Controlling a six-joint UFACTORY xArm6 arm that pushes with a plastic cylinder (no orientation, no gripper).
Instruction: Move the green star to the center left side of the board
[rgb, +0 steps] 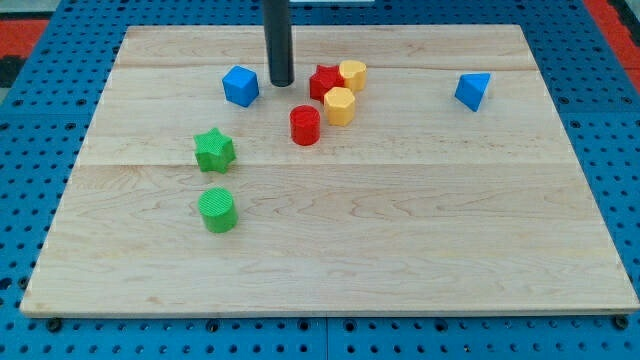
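currently, single camera view. my tip (281, 82) rests on the tabletop (420, 250) in the upper middle of the frame, between the blue cube (240, 86) to its left and the red star (324, 81) to its right, near both, apparently touching neither. the end effector is a bare rod with no jaws, so open or closed does not apply; it grips nothing.

the green star (214, 150) sits left of centre in the frame, below the blue cube and well apart from my tip. a green cylinder (217, 210) lies just below it, apart from it. the red cylinder (305, 125) stands right of the green star; two yellow blocks (352, 75) (340, 105) crowd the red star. a blue triangular block (473, 90) is alone at upper right.

judgement: star not yet at the centre left edge; it needs a leftward push, so my tip must come round to its right side.

risks:
- a straight path down-left from here could clip the blue cube and drag it along.
- contact off the star's centre would spin it or slide it toward the green cylinder.
- approaching from the right, the rod may brush the red cylinder.
- overshoot could run the star off the left edge.
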